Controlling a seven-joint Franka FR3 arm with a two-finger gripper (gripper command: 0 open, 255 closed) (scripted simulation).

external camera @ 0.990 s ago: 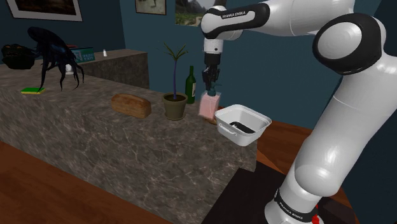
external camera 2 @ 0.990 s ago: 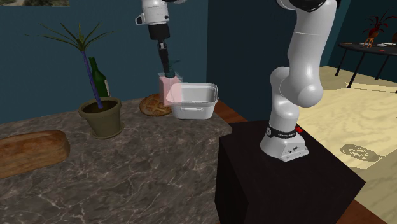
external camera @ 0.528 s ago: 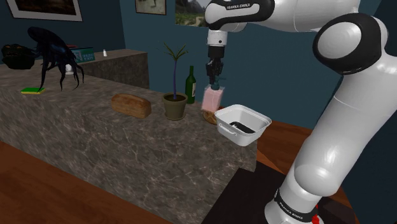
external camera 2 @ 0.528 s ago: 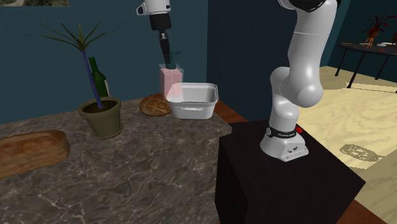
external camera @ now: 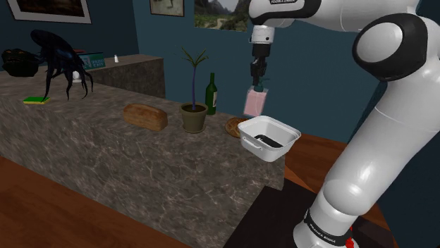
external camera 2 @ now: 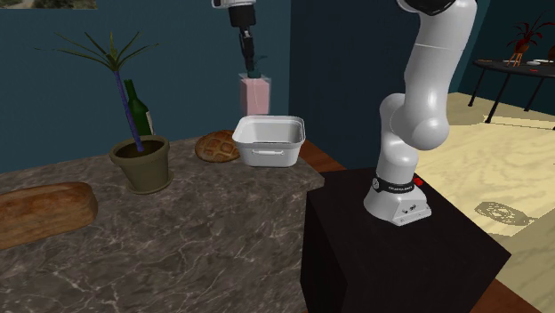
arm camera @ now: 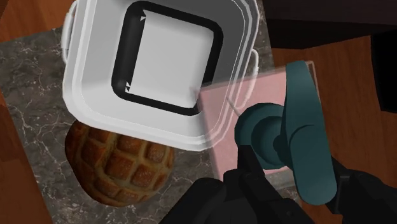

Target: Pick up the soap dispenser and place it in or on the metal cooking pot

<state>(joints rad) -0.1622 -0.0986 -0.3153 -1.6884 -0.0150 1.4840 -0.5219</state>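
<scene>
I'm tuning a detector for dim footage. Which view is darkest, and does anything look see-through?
Shoulder view: dimmest, counter murky. Second exterior view: bright floor at its right. Wrist view: the soap dispenser is translucent pink, the pot rim showing through.

bread partly behind pot, pot rim cut off, tiny far item maybe a shaker

The white arm rises from the stand, bends, and reaches toward the shoulder view's left. Its gripper points straight down, high over the counter's end beside the stand, fingers clamped on the dispenser's pump.
</scene>
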